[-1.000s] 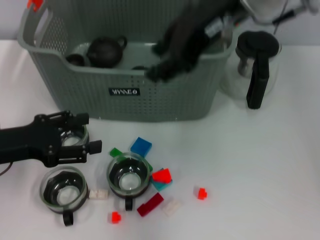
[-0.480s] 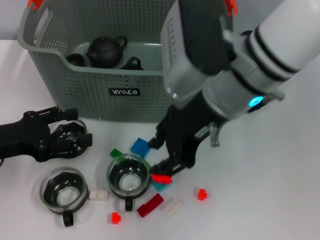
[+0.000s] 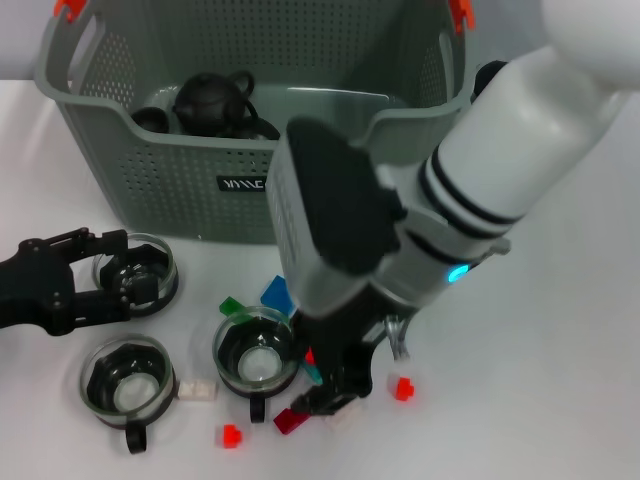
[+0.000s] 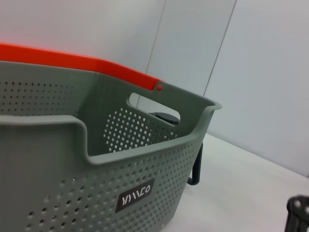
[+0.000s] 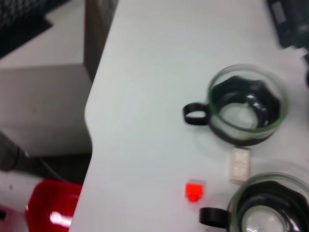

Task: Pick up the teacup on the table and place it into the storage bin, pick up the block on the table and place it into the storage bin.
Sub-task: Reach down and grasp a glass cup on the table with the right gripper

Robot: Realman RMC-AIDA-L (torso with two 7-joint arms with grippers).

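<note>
Since half a second ago, my right arm has swung lower in the head view, its right gripper [image 3: 335,395] now down over the scattered blocks at bottom centre; its fingers stand part open. My left gripper [image 3: 105,285] has drawn back toward the left edge, jaws set wide over the rim of a glass teacup [image 3: 140,272] at middle left. Storage bin [image 3: 250,190]: grey-green, perforated, across the top of the frame, orange clips at its upper corners, black label on its near wall; a dark teapot [image 3: 210,100] sits inside. Second teacup [image 3: 125,378] at lower left, handle pointing to the bottom edge. Third teacup [image 3: 257,352] at lower centre, just beside the right arm's dark housing. White block [image 3: 197,389] between those two cups. Small red block [image 3: 231,434] near the bottom edge. Dark red long block [image 3: 290,421] at the gripper's tip. Red block [image 3: 403,387] right of the arm. Green block [image 3: 231,304] and blue block [image 3: 274,293] above the third cup. White table [image 3: 540,380] beneath all.
</note>
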